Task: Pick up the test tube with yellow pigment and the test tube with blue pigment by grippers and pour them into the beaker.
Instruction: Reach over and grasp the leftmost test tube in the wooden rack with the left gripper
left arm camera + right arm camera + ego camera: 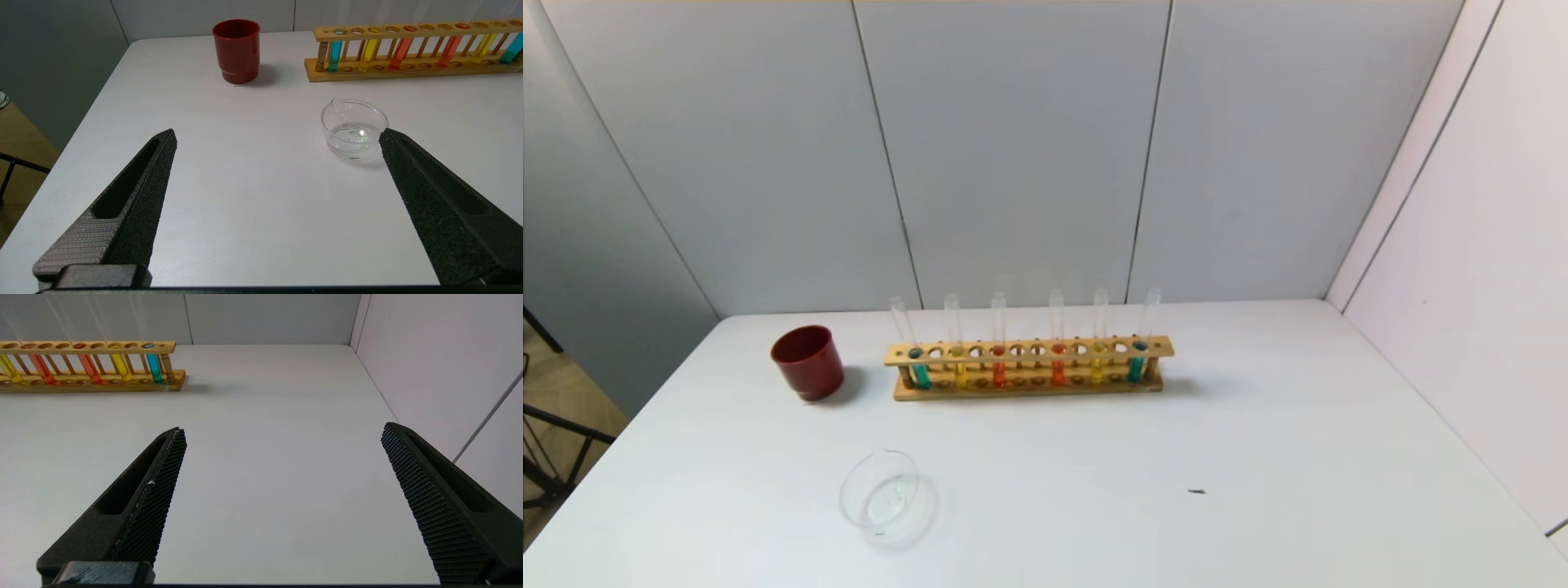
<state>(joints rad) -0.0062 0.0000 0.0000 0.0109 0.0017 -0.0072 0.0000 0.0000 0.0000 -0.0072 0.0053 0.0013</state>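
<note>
Two yellow test tubes [960, 373] [1097, 370] and two teal-blue test tubes [920, 374] [1135, 367] stand upright in a wooden rack [1029, 389] at the table's back middle. The clear beaker [851, 496] sits near the front left. Neither gripper shows in the head view. In the left wrist view my left gripper [278, 134] is open and empty above the table, with the beaker [327, 122] just beyond one fingertip. In the right wrist view my right gripper [284, 428] is open and empty, and the rack's end with a blue tube [154, 368] and a yellow tube [121, 367] stands well ahead of it.
Two orange-red tubes [999, 371] [1058, 371] stand in the rack's middle. A dark-red cup [807, 362] stands left of the rack. Walls close the back and right sides of the white table [1258, 425]. A small dark speck [1196, 492] lies front right.
</note>
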